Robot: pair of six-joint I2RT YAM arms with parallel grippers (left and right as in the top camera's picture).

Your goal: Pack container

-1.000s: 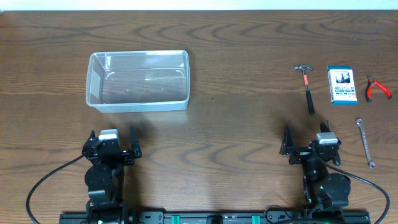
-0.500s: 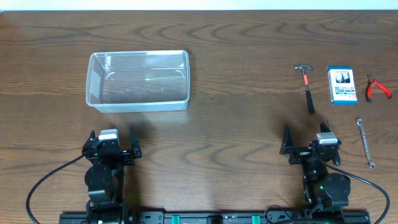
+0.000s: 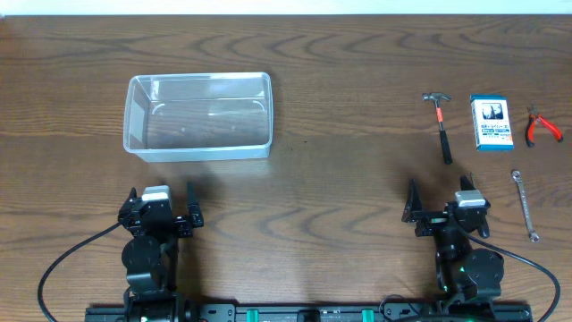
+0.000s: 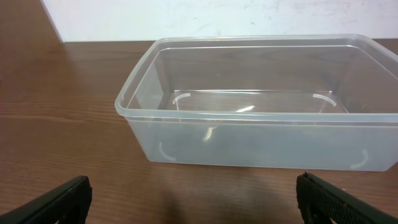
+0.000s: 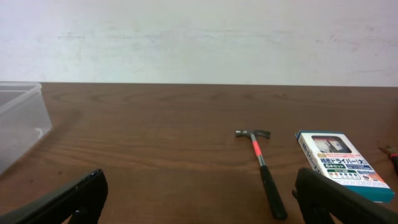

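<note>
left gripper [image 3: 162, 207]: is held up above the table at the near edge, jaws spread wide with nothing between them. we judge it waits here because it faces the tub head-on.
container [image 3: 197, 116]: on the left half of the table [image 3: 340, 179], straight ahead of the left gripper and well apart from the tools. it is clear plastic, rectangular with rounded corners and a thick rim. it stands upright, open and empty, so we judge packing is not yet begun.
right gripper [image 3: 442, 207]: at the near edge on the right, jaws spread wide and empty. it faces the tools, so we judge it will do the fetching.
hammer [image 3: 441, 125]: lies flat, head away, handle toward us.
box [image 3: 491, 123]: blue-and-white, flat, just right of the hammer.
pliers [image 3: 542, 127]: red handles, beside the box.
wrench [image 3: 525, 206]: flat, nearer us, right of the right gripper.
</note>
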